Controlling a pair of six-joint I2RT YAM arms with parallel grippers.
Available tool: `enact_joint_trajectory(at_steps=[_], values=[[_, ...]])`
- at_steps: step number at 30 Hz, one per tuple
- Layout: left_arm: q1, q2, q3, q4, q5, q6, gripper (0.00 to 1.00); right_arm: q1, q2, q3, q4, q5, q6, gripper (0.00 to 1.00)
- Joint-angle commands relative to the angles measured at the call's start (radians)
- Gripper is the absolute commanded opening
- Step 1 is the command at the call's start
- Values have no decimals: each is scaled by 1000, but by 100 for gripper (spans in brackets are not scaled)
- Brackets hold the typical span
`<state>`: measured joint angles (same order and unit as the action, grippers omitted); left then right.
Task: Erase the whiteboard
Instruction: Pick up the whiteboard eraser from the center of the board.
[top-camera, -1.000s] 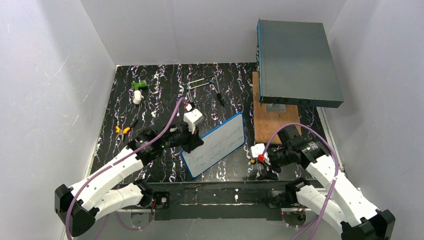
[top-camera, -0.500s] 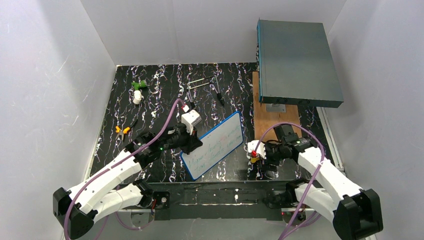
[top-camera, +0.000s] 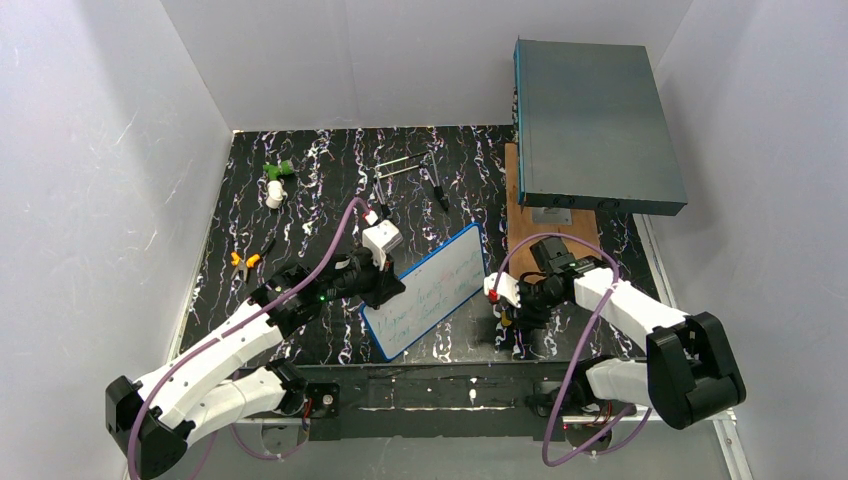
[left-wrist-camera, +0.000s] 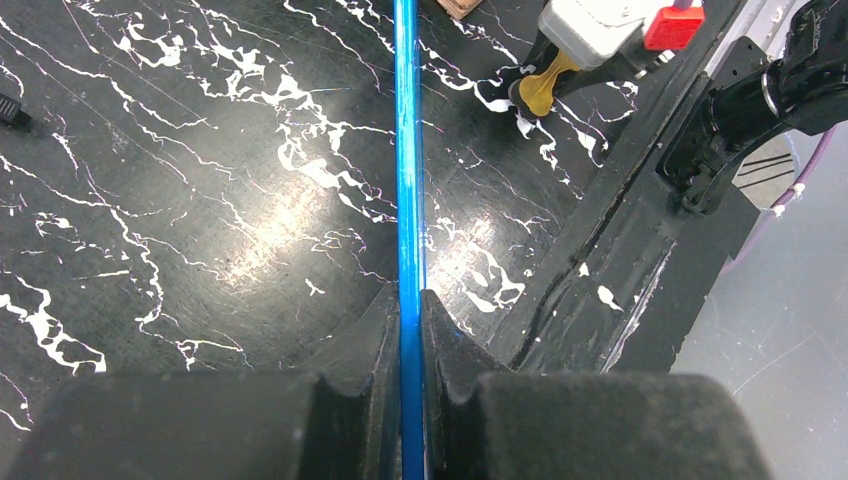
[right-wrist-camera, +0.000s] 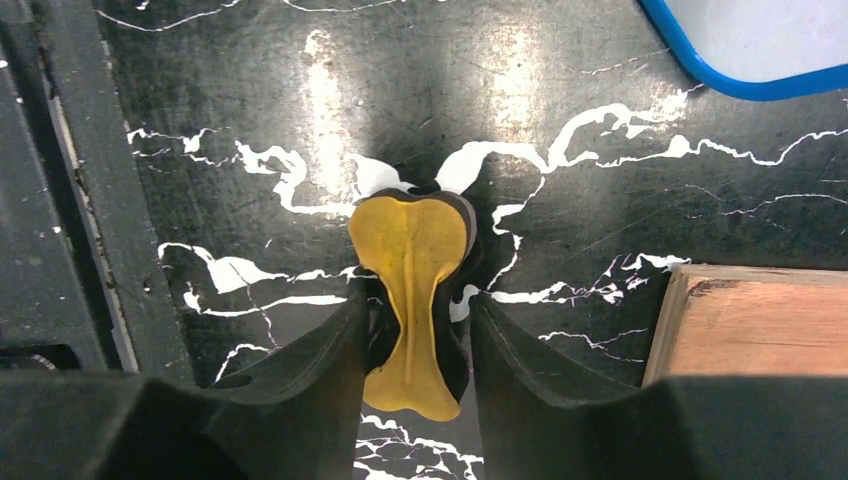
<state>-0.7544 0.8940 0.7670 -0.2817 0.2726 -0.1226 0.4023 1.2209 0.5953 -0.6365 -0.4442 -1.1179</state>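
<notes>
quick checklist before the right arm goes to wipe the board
1. Left gripper shut on the whiteboard at its blue edge: ok.
2. Eraser centred between the fingers of the right gripper: ok, one finger on each side of its narrow waist.
3. Right grip firm on the eraser: cannot tell; the fingers sit close against its sides, but full contact is not clear.
4. Bare table between the eraser and the whiteboard's corner: ok, nothing lies in that gap.
5. Wooden block out of the way: ok, it sits behind the eraser, beside the whiteboard's right end.
6. Whiteboard wiped: not ok, green handwriting covers it.
</notes>
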Motion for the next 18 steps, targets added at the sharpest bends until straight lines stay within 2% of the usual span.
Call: enact_joint_trajectory(at_steps=[1, 3, 6, 10, 16, 18], values=[[2, -16, -35, -36, 25, 15, 0, 21, 30, 23, 52, 34, 29, 45], [3, -19, -40, -30, 25, 13, 0, 27, 40, 22, 55, 37, 34, 41], [3, -23, -47, -21, 25, 8, 0, 37, 51, 23, 54, 40, 35, 30], [2, -30, -67, 3, 42, -5, 0, 43, 53, 44, 19, 24, 31, 3], [25, -7, -90, 49, 121, -44, 0, 60, -81, 172, -232, -206, -69, 1], [47, 9, -97, 80, 161, -65, 0, 98, -114, 225, -270, -235, -81, 1]])
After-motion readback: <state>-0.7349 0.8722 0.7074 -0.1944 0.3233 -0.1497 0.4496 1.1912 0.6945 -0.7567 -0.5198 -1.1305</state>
